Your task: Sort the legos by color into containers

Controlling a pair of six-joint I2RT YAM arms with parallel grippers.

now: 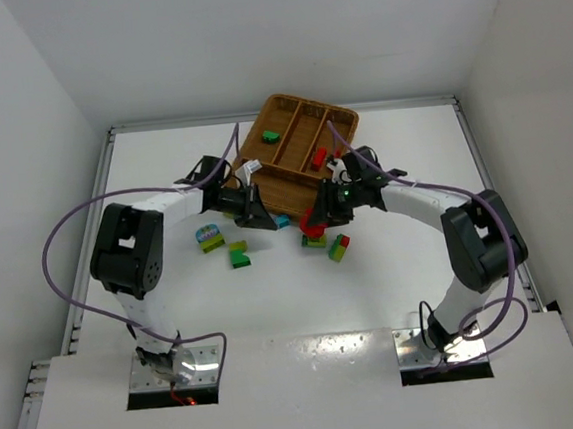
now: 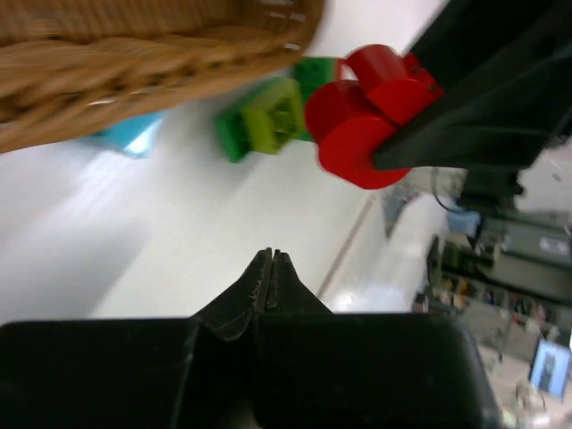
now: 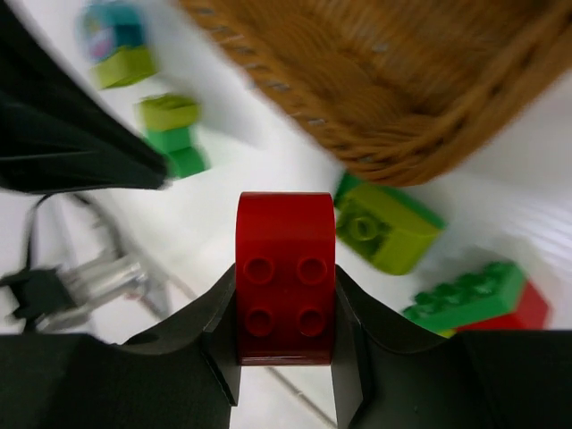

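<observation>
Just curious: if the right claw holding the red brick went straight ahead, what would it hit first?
Likely the wicker tray, on its outer wall, or perhaps the white table just before it; depth is unclear.

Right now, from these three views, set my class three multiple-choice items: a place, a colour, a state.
1. The green lego in the wicker tray lies in: A the rightmost compartment; B the leftmost compartment; C neither, it is on the table.
2. The right end effector holds a brick of which colour? A red; B blue; C lime.
3. The left end effector is: A open; B shut on a lego; C shut, empty.

B, the top view shows it leftmost. A, the brick between its jaws is red. C, the jaws meet with nothing between.
</observation>
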